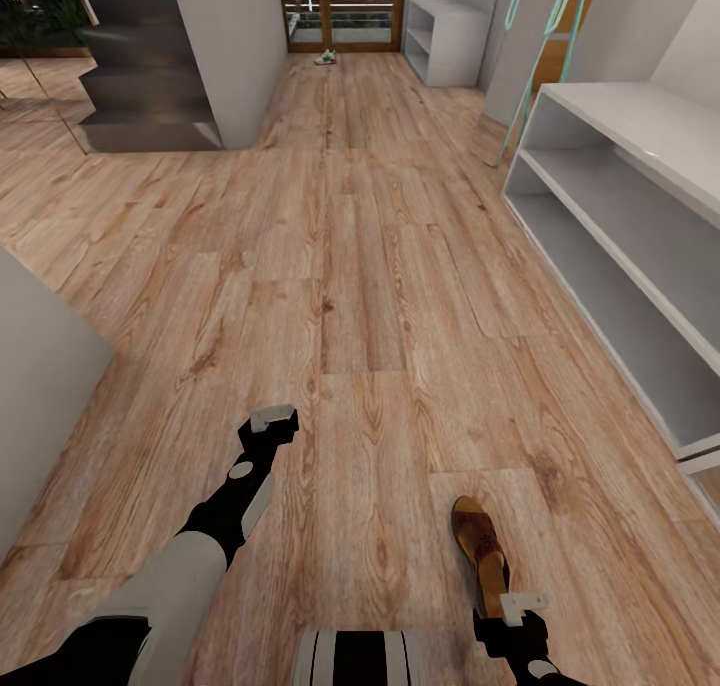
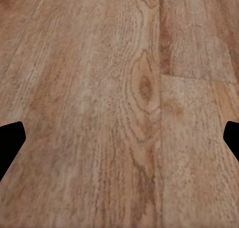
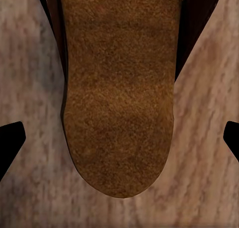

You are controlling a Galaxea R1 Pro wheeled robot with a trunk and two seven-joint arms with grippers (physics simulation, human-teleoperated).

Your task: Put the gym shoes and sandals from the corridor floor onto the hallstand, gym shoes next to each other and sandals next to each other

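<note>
both arms reach forward and low. left gripper [image 1: 272, 423] hangs with its fingers spread wide, nothing between them. right gripper [image 1: 522, 606] jaws wide apart too.

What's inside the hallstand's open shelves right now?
The two long compartments of the hallstand look bare in the head view: no shoes on the visible parts. Their far right ends run out of frame, so those can't be checked. One sandal lies on the floor.
</note>
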